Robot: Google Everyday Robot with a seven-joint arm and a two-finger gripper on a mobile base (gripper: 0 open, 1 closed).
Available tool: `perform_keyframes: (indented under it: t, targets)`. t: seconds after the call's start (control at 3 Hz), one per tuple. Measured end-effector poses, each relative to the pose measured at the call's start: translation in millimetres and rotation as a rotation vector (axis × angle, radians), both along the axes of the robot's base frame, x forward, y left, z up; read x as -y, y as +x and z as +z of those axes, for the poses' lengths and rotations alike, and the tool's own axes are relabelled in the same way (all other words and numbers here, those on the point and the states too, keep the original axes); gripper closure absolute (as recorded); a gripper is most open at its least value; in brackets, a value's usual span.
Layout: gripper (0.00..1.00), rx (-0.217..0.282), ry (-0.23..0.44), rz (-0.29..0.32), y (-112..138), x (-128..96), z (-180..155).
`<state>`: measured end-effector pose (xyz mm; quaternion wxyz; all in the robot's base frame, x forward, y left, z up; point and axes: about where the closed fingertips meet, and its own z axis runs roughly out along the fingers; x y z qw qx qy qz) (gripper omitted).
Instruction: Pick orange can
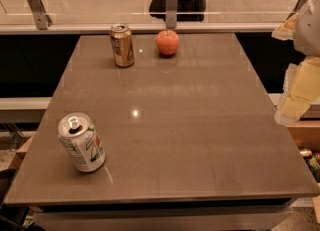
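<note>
Orange can (122, 45) stands upright at upper left of the tabletop (200, 125), near the back edge, with an apple (167, 42) just right of it, apart. White-and-green can (82, 142) upright at lower left. Pincer (292, 107) at right edge of the frame, off the tabletop, well apart from the orange can; it is fully open.

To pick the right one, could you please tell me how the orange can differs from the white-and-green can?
Colour: the orange can is golden-bronze; the white-and-green can is white with green and orange marks. Place: the orange can stands at the far edge of the table, beside the apple; the white-and-green can stands near the front-left corner. Both are upright with silver tops. The gripper hangs beyond the table's right edge.
</note>
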<state>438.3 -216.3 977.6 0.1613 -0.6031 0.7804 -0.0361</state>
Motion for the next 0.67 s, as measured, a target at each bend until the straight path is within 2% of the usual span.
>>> perform_keyframes:
  t: [0.33,0.67]
  targets:
    - [0.00,0.000,0.000,0.000,0.0,0.0,0.0]
    - [0.00,0.014,0.115,-0.062,0.8,-5.4,-1.0]
